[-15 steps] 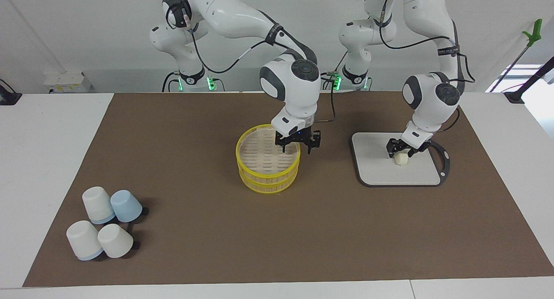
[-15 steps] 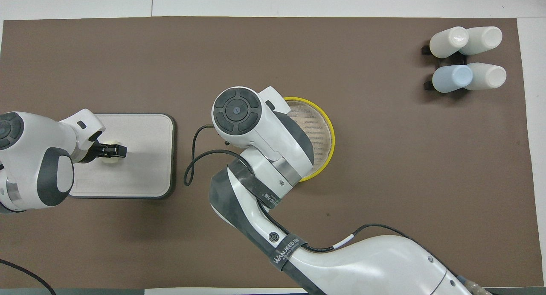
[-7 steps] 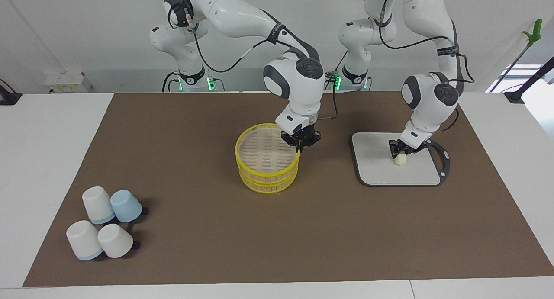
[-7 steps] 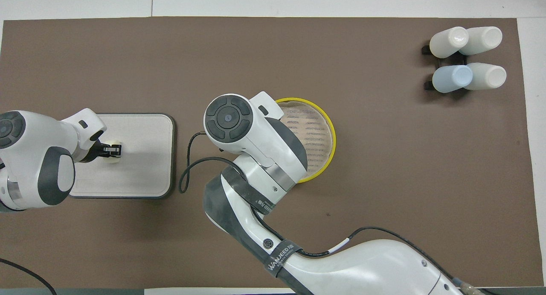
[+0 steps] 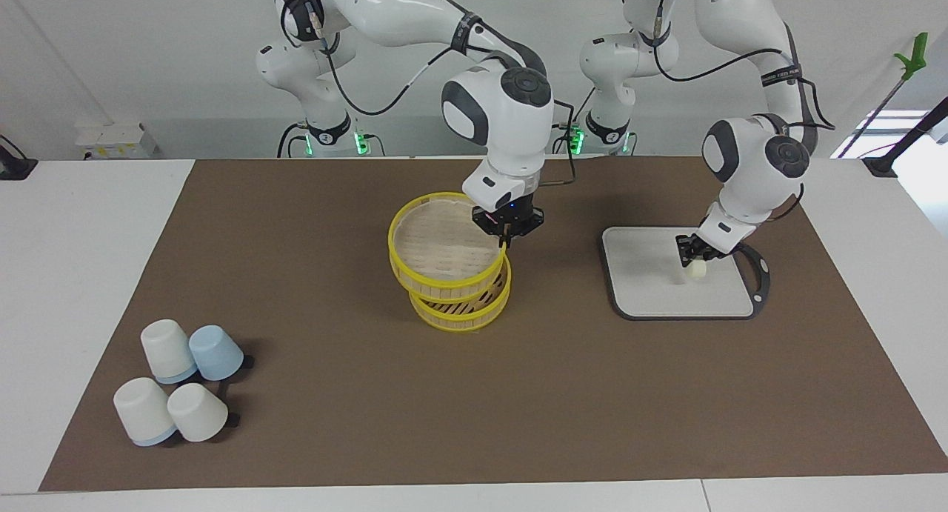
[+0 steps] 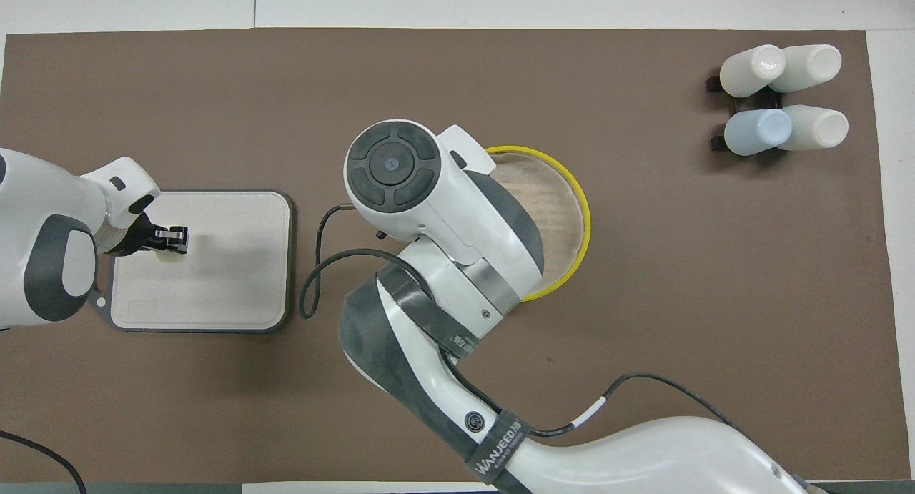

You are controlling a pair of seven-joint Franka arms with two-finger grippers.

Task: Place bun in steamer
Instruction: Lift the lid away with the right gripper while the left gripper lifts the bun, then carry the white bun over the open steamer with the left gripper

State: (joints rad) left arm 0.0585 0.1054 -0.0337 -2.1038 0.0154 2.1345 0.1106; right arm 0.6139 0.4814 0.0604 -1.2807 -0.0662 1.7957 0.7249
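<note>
The left gripper (image 5: 695, 258) is clamped on the bun (image 5: 695, 270), which hangs just over the grey-rimmed board (image 5: 644, 290), near its middle in the facing view. The bun is a small, cream, rounded dough piece; it is judged light, soft and easily dented, best pinched lightly across its short sides. The right gripper (image 5: 506, 233) is pinched shut on the yellow rim of the steamer's upper tier (image 5: 437, 264), holding it raised and tilted at its 3 o'clock point. The lower tier (image 5: 466, 312) rests on the brown mat, its slatted tan floor partly exposed.
</note>
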